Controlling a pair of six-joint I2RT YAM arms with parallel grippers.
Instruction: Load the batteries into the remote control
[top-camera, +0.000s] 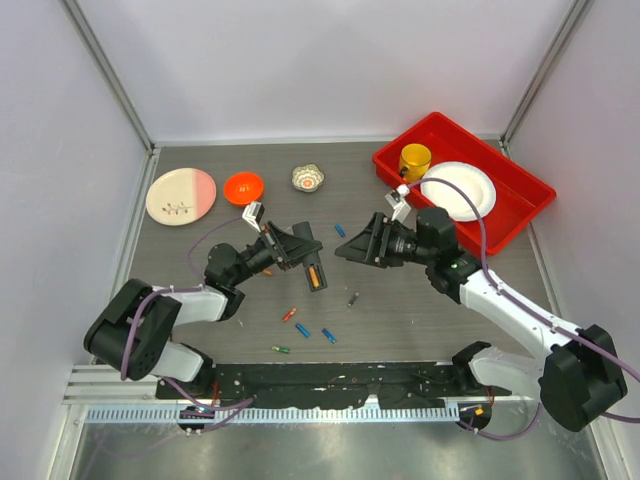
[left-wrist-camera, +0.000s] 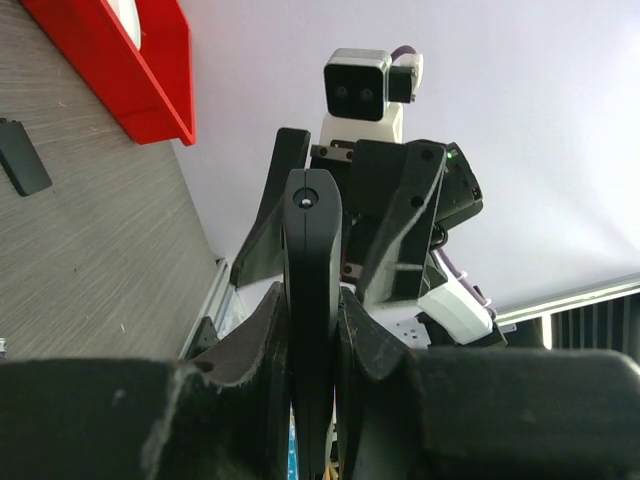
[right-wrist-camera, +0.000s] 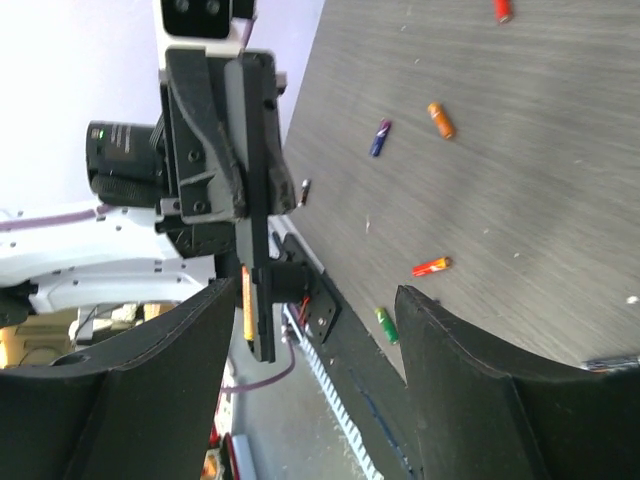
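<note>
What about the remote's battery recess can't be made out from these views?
Left wrist: the remote control sits edge-on in the left gripper, so its recess faces away.
Right wrist: one orange battery shows in the recess; the remote's side wall hides the rest.
Top: the recess is small, but the slot beside the orange battery looks empty.

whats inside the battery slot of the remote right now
One orange battery sits in the remote control recess. The left claw, shut on the remote control, leaves the recess in view, and the slot beside the battery looks empty.
</note>
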